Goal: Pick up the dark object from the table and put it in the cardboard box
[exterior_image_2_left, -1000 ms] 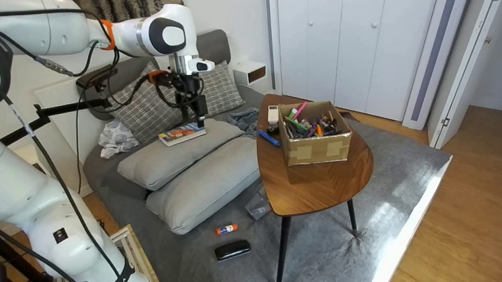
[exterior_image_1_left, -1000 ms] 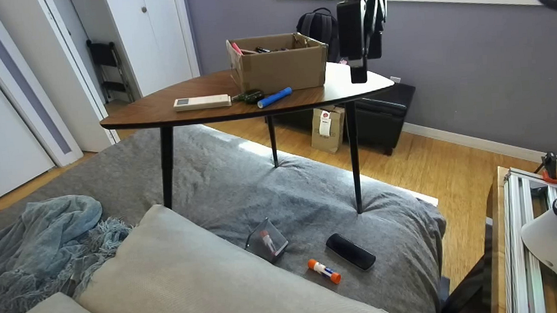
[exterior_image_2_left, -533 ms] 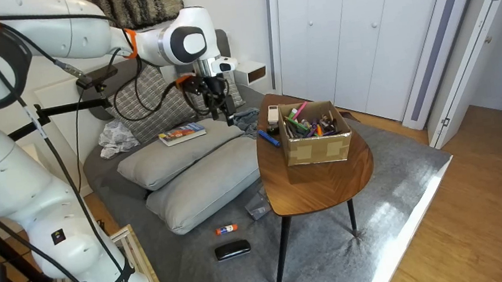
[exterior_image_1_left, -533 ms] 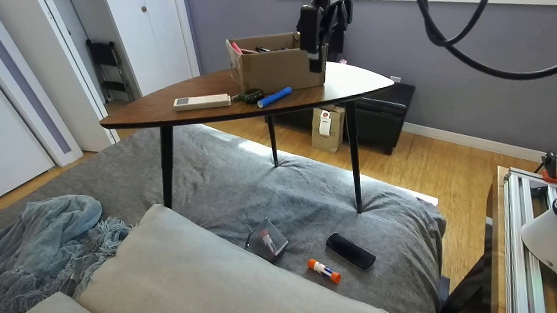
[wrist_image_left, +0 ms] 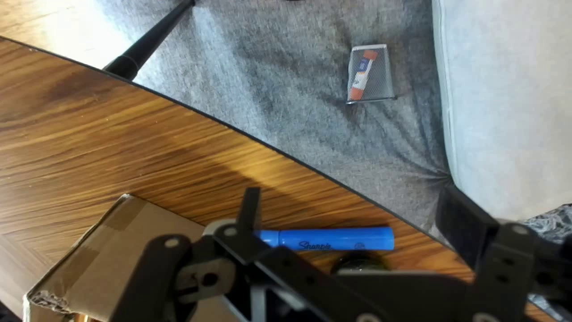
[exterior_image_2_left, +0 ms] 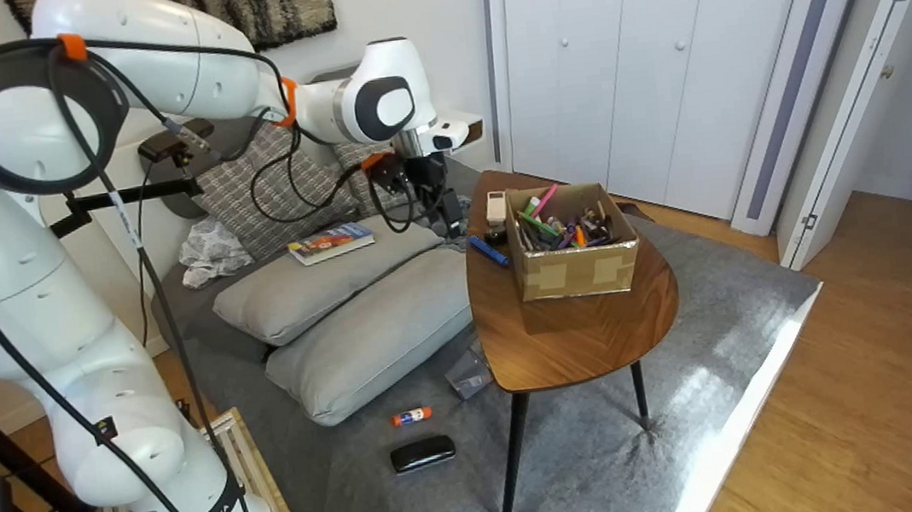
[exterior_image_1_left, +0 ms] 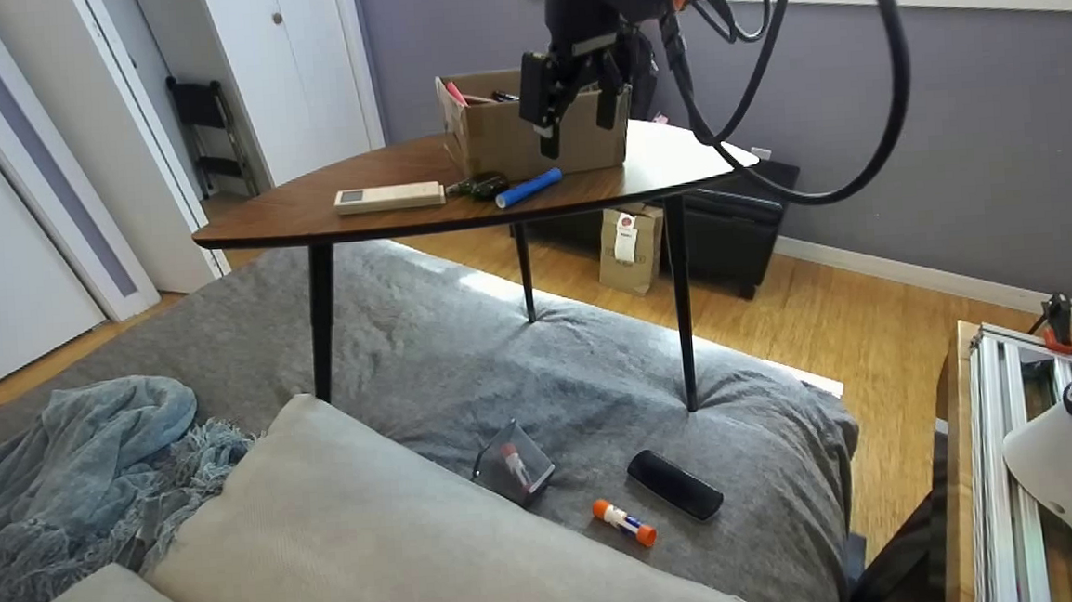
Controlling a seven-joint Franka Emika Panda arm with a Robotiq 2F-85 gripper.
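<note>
The dark object (exterior_image_1_left: 484,185) is a small dark green, rounded thing lying on the wooden table (exterior_image_1_left: 279,205) beside the cardboard box (exterior_image_1_left: 508,144). In an exterior view it is a small dark spot (exterior_image_2_left: 496,237) left of the box (exterior_image_2_left: 580,272). In the wrist view only part of the dark object (wrist_image_left: 359,260) shows, mostly hidden behind my gripper. My gripper (exterior_image_1_left: 577,134) is open and empty, above the table's edge near the box. In the wrist view my gripper's fingers (wrist_image_left: 355,210) are wide apart, with a blue marker (wrist_image_left: 344,239) seen between them.
The blue marker (exterior_image_1_left: 529,188) and a white remote-like device (exterior_image_1_left: 390,196) lie on either side of the dark object. The box holds several pens and markers (exterior_image_2_left: 564,226). A glue stick (exterior_image_1_left: 624,522), black case (exterior_image_1_left: 675,484) and mesh holder (exterior_image_1_left: 514,462) lie on the bed below.
My gripper has moved toward the table and lower, from over the bed to near the box and the blue marker, turning as it went. The objects on the table have not moved.
</note>
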